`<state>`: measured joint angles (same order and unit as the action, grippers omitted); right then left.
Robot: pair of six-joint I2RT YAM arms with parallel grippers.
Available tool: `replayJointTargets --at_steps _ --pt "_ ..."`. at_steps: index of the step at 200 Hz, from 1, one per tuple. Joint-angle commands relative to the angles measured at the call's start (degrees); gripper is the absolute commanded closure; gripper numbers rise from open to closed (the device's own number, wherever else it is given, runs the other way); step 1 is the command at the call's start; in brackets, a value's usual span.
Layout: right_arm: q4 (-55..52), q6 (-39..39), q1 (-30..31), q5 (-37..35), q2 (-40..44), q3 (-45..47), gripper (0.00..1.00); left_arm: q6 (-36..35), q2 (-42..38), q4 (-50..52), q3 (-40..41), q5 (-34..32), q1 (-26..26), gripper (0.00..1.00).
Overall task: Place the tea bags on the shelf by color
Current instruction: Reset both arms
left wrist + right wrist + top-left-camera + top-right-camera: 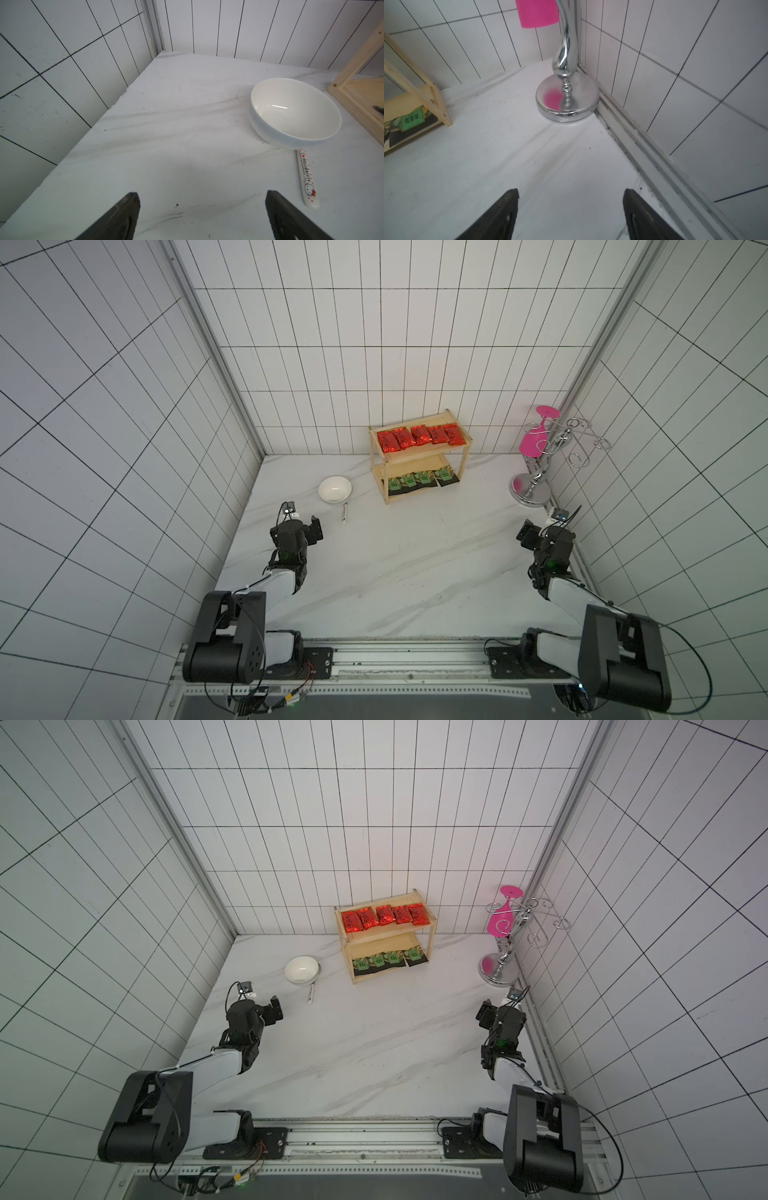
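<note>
Apparently sorted: red tea bags [420, 436] on the top tier of the shelf [379, 468], black tea bags [424, 480] on the lower, close to its front edge. Risk: a careless sweep could knock them off. Left tool [201, 193] and right tool [571, 190] hang released, empty, low over the tabletop [415, 572], clear of the shelf.

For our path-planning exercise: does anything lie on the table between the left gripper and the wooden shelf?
Yes: a thin white stick lies flat between the left gripper and the shelf, and a white bowl stands just beside that line.
</note>
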<state>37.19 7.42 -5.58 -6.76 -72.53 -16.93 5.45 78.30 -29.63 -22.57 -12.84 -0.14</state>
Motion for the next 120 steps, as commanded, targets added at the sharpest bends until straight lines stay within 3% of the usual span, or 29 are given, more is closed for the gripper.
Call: replayJointTargets --at_steps 1,22,35,50,61,75,91,97,120 --pt "9.57 0.82 0.51 -0.27 -3.13 -1.02 0.18 -1.18 4.55 -8.62 -3.38 5.05 -0.16 0.02" --pt "15.56 -1.14 1.80 1.47 -12.08 -2.63 0.16 -1.54 8.71 -11.38 -3.33 6.81 0.14 0.02" --pt "19.40 -2.83 4.12 -2.07 -16.68 -3.60 0.13 -1.67 10.29 -12.45 -3.61 7.16 0.20 0.01" --pt "8.83 -2.36 4.23 -2.10 -14.74 -6.91 0.12 -0.89 10.80 -12.44 -4.01 8.19 1.09 0.01" --pt "14.59 -2.84 4.31 -2.27 -16.87 -6.10 0.10 -0.88 11.11 -12.30 -4.23 8.34 1.16 0.02" --pt "8.31 -2.55 4.35 -2.22 -15.33 -7.67 0.07 -0.84 11.22 -12.38 -4.33 8.53 1.33 0.01" --pt "11.77 -2.94 4.48 -2.55 -16.32 -7.04 0.05 -0.55 11.47 -12.41 -4.45 8.87 1.48 0.01" --pt "9.95 -2.88 4.53 -2.38 -15.77 -7.39 0.00 -0.28 11.55 -12.33 -4.50 9.69 1.95 0.01" --pt "12.33 -3.76 5.42 -3.43 -15.53 -6.28 0.01 -0.09 11.87 -11.78 -4.94 9.85 2.21 0.01"
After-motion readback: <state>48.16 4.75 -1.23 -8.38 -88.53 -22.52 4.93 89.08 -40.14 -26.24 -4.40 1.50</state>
